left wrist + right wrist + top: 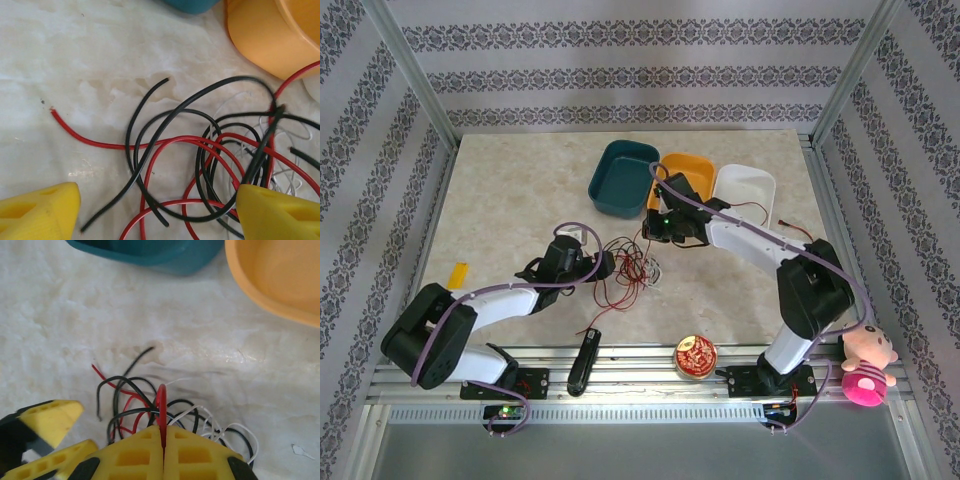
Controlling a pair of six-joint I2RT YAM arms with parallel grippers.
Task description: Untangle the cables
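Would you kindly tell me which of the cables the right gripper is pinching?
The red cable, looping up into the shut right gripper; black cables and white cables lie loose.

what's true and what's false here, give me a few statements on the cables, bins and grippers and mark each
1. The right gripper is shut on a red cable. True.
2. The left gripper is clamped on a black cable. False: its jaws stand open on either side of the tangle.
3. The orange bin sits between the teal bin and the white bin. True.
4. The tangle lies inside the teal bin. False: it lies on the table, short of the bins.
5. The tangle holds red, black and white strands. True.
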